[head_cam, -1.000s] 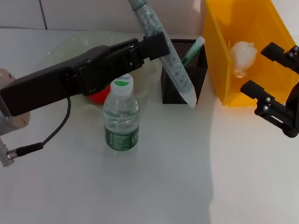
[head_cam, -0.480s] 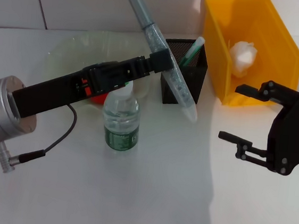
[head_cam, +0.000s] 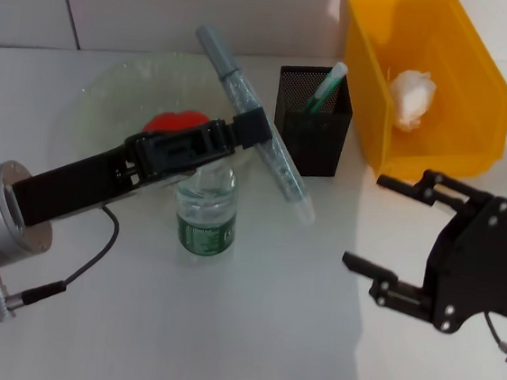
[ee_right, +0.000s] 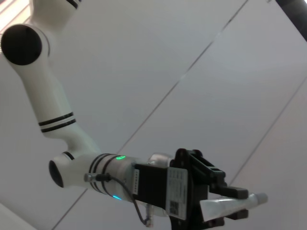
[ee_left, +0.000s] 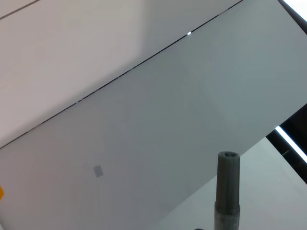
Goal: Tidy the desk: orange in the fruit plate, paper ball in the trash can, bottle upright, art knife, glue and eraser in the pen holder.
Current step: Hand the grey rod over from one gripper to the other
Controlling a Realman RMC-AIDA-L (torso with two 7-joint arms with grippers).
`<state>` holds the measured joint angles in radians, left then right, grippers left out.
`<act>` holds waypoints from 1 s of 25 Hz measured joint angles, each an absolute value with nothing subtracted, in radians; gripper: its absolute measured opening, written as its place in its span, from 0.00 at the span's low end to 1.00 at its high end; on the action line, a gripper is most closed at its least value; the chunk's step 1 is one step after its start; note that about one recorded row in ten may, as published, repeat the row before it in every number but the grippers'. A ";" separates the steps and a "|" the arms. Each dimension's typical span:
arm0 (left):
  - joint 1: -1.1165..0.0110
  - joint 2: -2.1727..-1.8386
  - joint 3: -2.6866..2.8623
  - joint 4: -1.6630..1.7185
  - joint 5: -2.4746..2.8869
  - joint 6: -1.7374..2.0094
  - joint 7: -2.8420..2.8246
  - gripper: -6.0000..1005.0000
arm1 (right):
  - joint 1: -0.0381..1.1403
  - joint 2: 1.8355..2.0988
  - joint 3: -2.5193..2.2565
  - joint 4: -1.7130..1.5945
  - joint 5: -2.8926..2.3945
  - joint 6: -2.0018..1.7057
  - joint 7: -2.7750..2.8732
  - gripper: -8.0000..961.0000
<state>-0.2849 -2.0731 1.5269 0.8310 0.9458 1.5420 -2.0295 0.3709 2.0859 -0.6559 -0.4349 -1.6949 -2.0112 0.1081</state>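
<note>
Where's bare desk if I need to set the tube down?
Bare desk in front of the bottle, running across to the right gripper. Crowded behind: fruit plate, pen holder and trash can stand close, with the left gripper holding the tube there.

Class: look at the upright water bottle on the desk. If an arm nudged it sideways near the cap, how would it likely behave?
The bottle is tall on a narrow base, so it would probably tip rather than slide. It looks mostly full, so likely fairly heavy. Once down, its round body would probably roll.
</note>
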 joint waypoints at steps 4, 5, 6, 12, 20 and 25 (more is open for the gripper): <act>-0.270 -2.072 1.538 0.826 0.945 1.543 -2.062 0.14 | 0.367 2.082 -0.697 -0.443 -1.695 -2.012 0.077 0.68; -0.268 -2.072 1.541 0.823 0.946 1.543 -2.069 0.14 | 0.361 2.081 -0.722 -0.446 -1.697 -2.004 0.020 0.68; -0.268 -2.072 1.541 0.823 0.946 1.543 -2.069 0.14 | 0.361 2.081 -0.722 -0.446 -1.697 -2.004 0.020 0.68; -0.272 -2.060 1.534 0.742 0.987 1.536 -2.117 0.14 | 0.341 2.085 -0.763 -0.438 -1.737 -1.975 -0.179 0.68; -0.304 -2.064 1.527 0.678 1.101 1.520 -2.200 0.14 | 0.329 2.086 -0.774 -0.374 -1.798 -1.971 -0.525 0.68; -0.314 -2.063 1.532 0.675 1.115 1.524 -2.243 0.14 | 0.328 2.091 -0.793 -0.372 -1.811 -1.960 -0.644 0.68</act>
